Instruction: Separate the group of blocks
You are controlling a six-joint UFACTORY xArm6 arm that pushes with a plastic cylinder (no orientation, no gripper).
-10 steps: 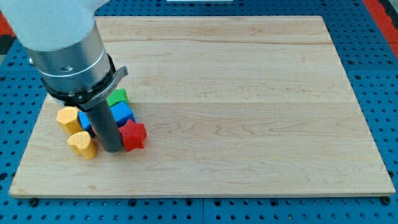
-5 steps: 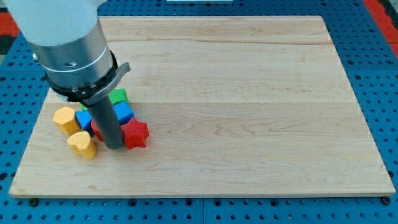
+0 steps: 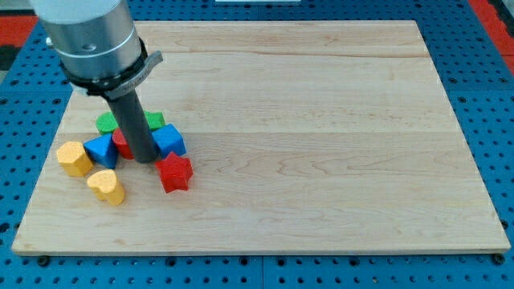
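Note:
My tip point(image 3: 144, 158) stands in the middle of the group at the board's lower left. A blue block point(image 3: 169, 140) touches it on the view's right and a blue block point(image 3: 101, 149) lies to its left. A red block point(image 3: 123, 144) is partly hidden behind the rod. A green block point(image 3: 107, 122) and a second green block point(image 3: 155, 121) lie just above. A red star block point(image 3: 175, 172) lies below right of the tip. A yellow block point(image 3: 74, 158) sits at far left and a yellow heart block point(image 3: 107, 185) lies below left.
The wooden board point(image 3: 321, 120) lies on a blue pegboard table point(image 3: 498, 120). The arm's grey cylindrical body point(image 3: 92, 40) hangs over the board's upper left corner.
My tip has moved up the view into the group. The blue, green and hidden red blocks shifted up and spread; the yellow block slid left. The red star and yellow heart stayed.

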